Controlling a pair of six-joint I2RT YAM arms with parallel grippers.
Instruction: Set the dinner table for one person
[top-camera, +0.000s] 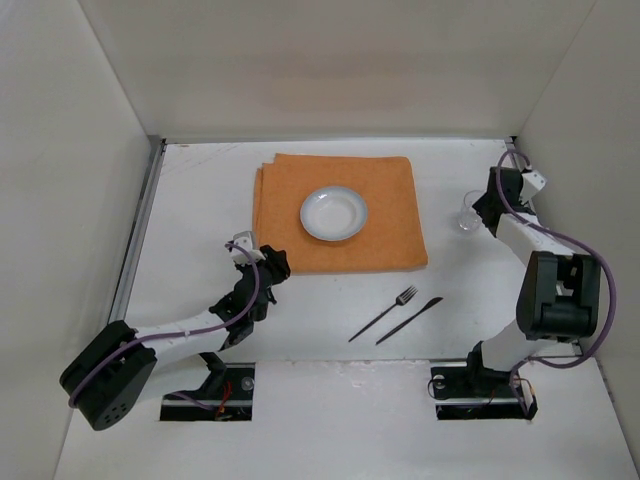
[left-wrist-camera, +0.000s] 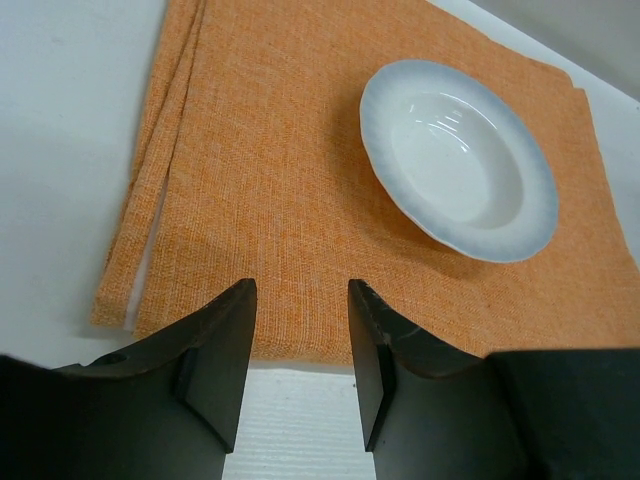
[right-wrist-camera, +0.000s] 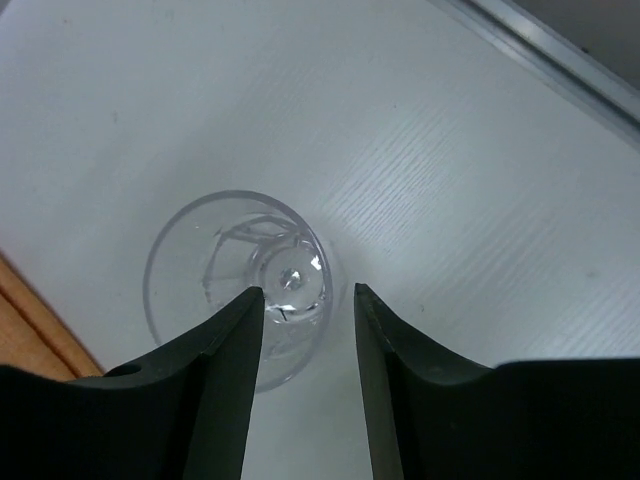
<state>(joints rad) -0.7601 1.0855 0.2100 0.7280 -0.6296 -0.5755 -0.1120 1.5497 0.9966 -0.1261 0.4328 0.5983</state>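
One plate (top-camera: 334, 213), one fork (top-camera: 384, 315), one knife (top-camera: 409, 321), one glass (top-camera: 468, 213), one mat (top-camera: 390, 195); left tool (left-wrist-camera: 300, 292), right tool (right-wrist-camera: 308, 295) parted, empty.

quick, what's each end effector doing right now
left end effector: open, empty, over the mat edge
right end effector: open, by the glass

Light is bright, even and diffuse; shadows are soft and faint; small glints sit on the glass (right-wrist-camera: 225, 255) just ahead of the right gripper (right-wrist-camera: 307, 290); its dark fingers (right-wrist-camera: 215, 390) look slightly soft.

Matte dinner table (top-camera: 200, 210) (woven cloth mat (left-wrist-camera: 280, 180))
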